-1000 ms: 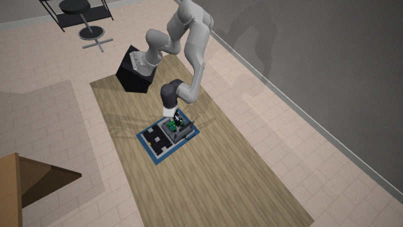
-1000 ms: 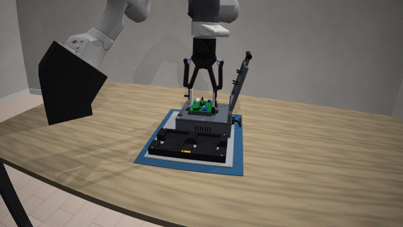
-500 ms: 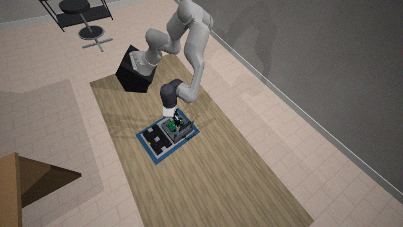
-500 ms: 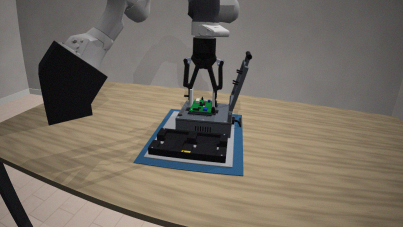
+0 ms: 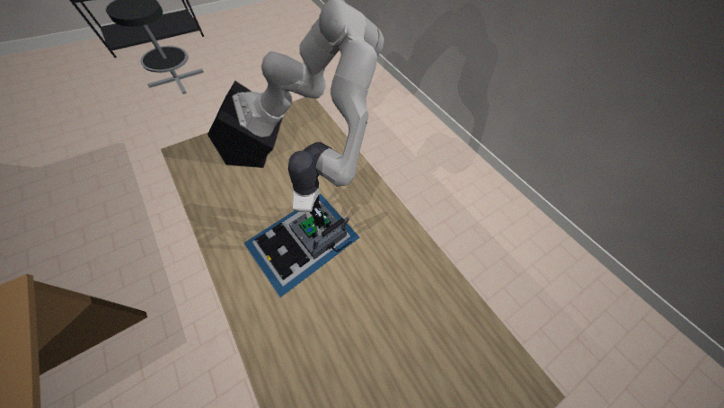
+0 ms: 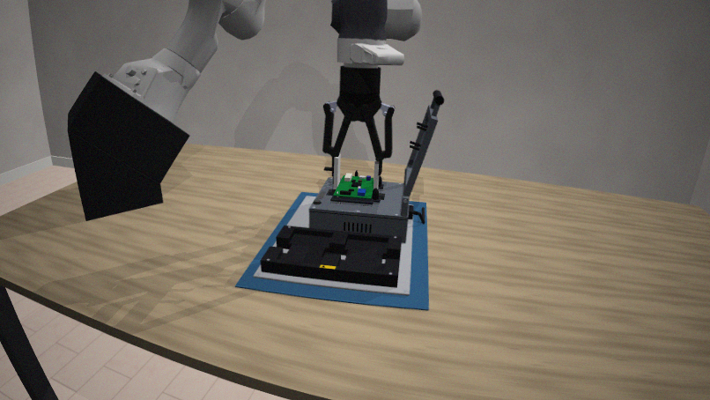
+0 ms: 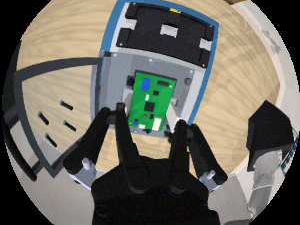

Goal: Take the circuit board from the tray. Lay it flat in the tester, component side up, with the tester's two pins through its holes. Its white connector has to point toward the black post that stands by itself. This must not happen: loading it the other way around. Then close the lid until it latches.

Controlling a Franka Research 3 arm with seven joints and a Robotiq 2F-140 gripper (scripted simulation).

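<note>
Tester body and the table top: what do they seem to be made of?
The tester looks like grey painted metal or moulded plastic: flat matte faces, crisp edges, a row of vent slots on its front. Which of the two cannot be told. The table looks like light wood or wood veneer with a satin finish: streaky grain runs along its length, and its edge is darker.

Tester's (image 6: pixel 355 215) pins are too small to tell.
</note>
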